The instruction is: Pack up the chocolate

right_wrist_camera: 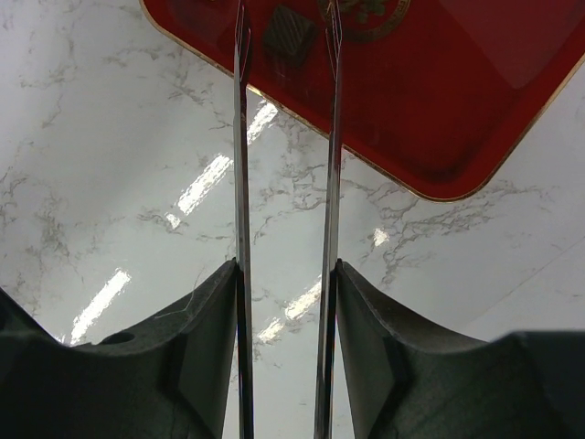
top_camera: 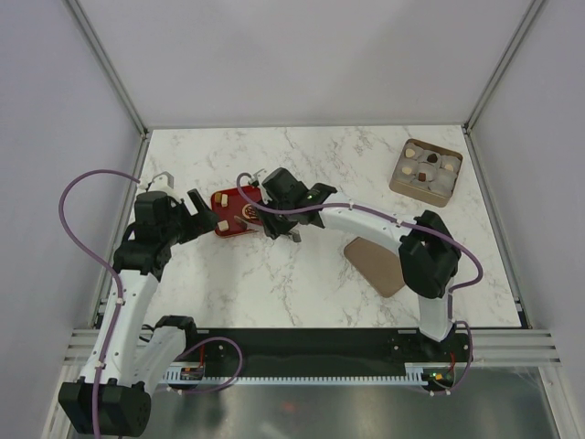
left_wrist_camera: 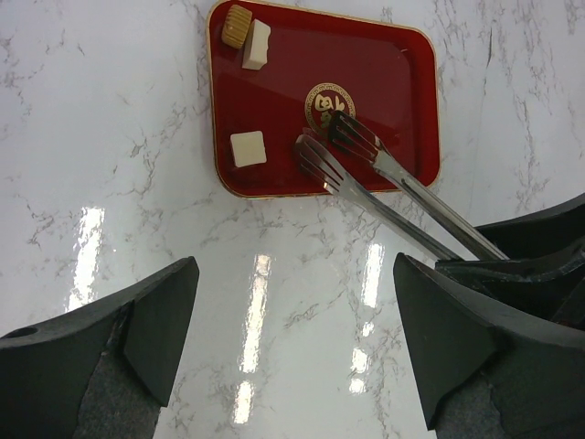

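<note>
Had the right claw (right_wrist_camera: 285, 302) pinching the tongs (right_wrist_camera: 242, 137), tips straddling 1 dark chocolate (right_wrist_camera: 288, 32) on the red tray (right_wrist_camera: 457, 91); probably needed a gentle, centered squeeze before lifting. Had the left claw (left_wrist_camera: 292, 311) gaping, empty.

Red tray (left_wrist_camera: 393, 82), 4 choc pcs (left_wrist_camera: 248, 148), tongs (left_wrist_camera: 366, 169) over

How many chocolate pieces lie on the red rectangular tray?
4: a tan ridged piece and a cream wedge in one corner, a cream square alone, a dark square between the steel tongs' tips.
</note>
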`<state>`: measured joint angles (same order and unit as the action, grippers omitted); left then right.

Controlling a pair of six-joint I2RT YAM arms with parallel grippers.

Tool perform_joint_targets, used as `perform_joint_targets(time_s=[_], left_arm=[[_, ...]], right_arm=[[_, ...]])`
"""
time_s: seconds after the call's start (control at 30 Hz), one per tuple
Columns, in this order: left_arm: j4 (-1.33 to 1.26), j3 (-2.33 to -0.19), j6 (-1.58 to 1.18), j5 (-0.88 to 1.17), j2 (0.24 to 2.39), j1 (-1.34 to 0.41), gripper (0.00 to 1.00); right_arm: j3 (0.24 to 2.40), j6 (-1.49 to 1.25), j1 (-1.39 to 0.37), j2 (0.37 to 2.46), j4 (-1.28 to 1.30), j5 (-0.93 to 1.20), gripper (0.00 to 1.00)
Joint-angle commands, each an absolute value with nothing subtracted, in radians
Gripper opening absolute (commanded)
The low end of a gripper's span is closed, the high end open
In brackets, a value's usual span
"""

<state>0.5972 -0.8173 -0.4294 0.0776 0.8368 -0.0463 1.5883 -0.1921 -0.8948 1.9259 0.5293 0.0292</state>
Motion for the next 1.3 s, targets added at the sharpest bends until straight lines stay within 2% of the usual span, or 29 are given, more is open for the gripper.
perform_joint_targets(time_s=[0.0, 0.37, 0.8, 1.2, 1.27], left_arm=[[0.588, -0.847, -0.417, 0.054, 0.818, -0.046, 0.96], [0.588, -0.847, -0.422, 0.051, 0.824, -0.046, 0.96], [0.587, -0.847, -0.419, 0.04, 0.818, -0.046, 0.96], [0.588, -0.842, -0.419, 0.029, 0.799, -0.046, 0.97], [0.587, -0.841, -0.42, 0.028, 0.795, -0.046, 0.97]], right_arm=[[1.594, -0.175, -0.907, 1.928, 0.482, 0.006, 0.52], [1.575, -0.179, -0.91, 1.934, 0.488, 0.006, 0.5], [1.575, -0.141, -0.913, 1.931, 0.537, -0.155, 0.46], [1.605, -0.146, -0.911, 1.971, 0.522, -0.133, 0.45], [1.605, -0.146, -0.911, 1.97, 0.522, -0.138, 0.42]])
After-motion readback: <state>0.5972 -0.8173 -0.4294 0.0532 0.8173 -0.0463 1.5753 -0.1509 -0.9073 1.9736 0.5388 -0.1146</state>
